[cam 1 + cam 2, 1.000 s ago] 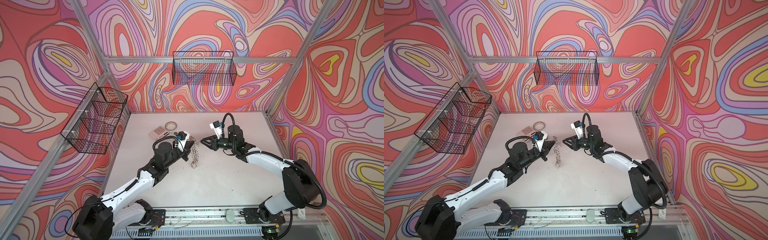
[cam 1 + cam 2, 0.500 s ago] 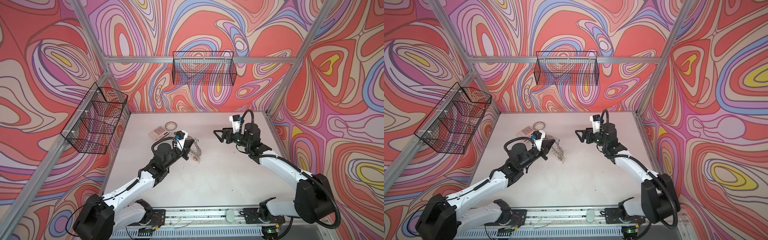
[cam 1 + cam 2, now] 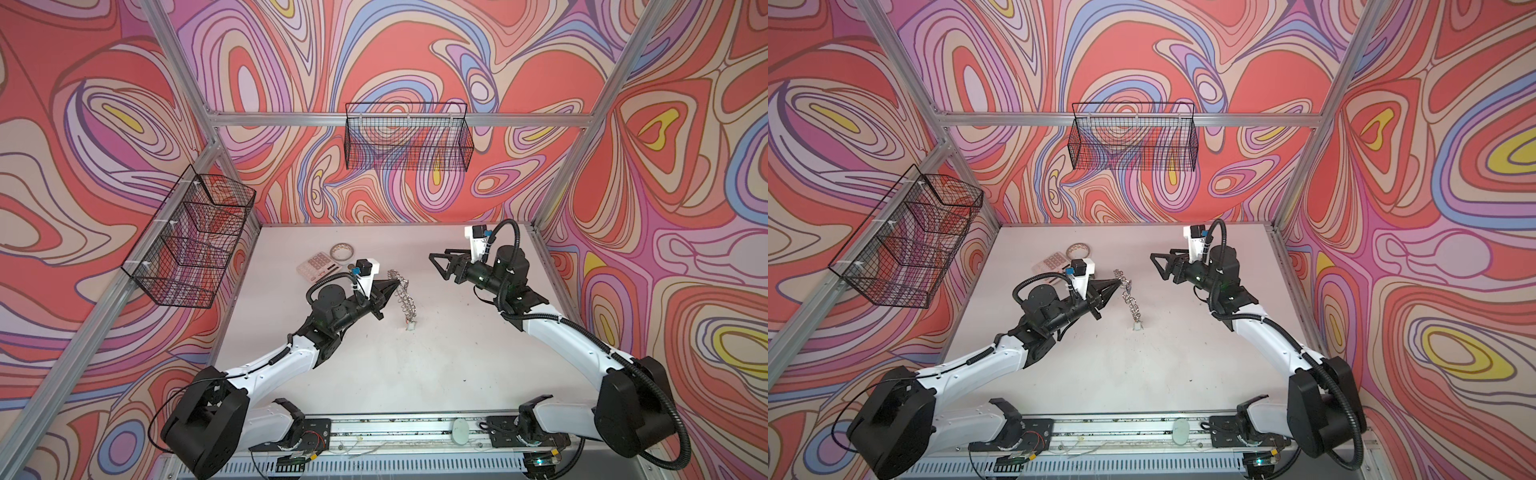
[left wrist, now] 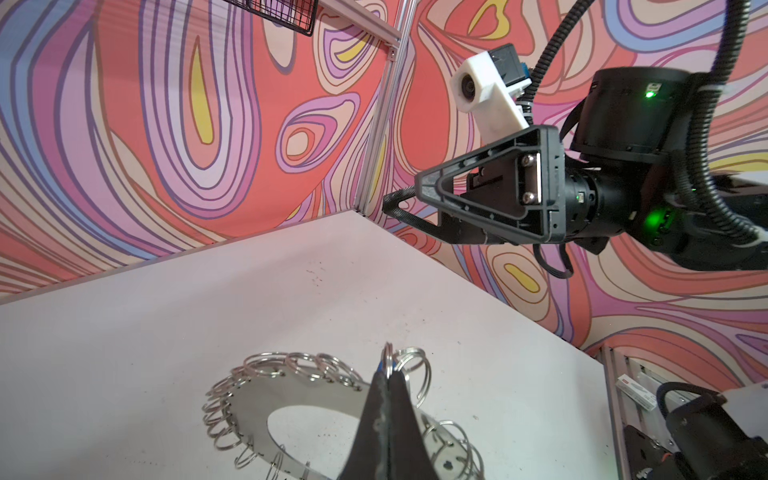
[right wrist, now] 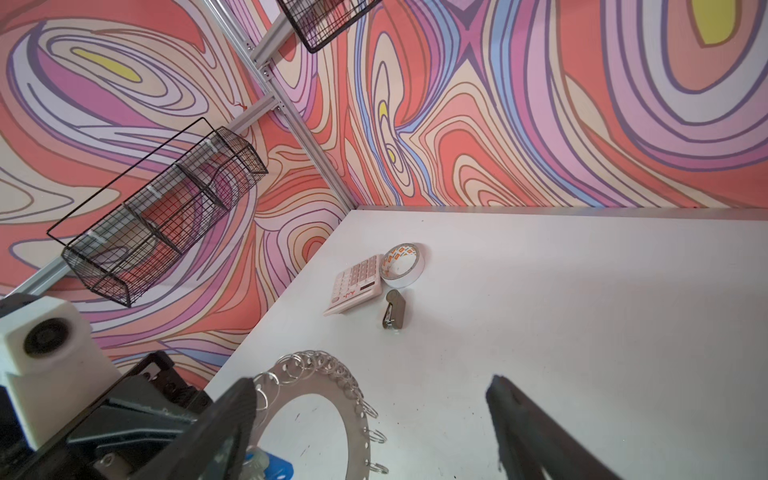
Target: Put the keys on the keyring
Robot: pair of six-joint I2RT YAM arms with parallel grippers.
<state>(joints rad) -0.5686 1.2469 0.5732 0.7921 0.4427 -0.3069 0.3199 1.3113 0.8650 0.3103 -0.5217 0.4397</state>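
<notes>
Left jaws are clamped shut on the rim of the keyring, holding it up on edge. Its long axis runs from those jaws down toward the surface. I can't tell if the low end actually touches or just hangs right above it. A key with a pale mint tag sits at that low end, and a blue tag peeks out right by the left jaws. I can't spot any other keys. Right jaws are spread wide with nothing in them, up in the air, well apart from the ring on its right side and pointing at it. So the left arm is clearly the nearer one, and I reckon the next move means the right one closing that sideways gap. Containers: a back-wall wire basket and a left-wall compartment basket, and I can't see anything in either.
</notes>
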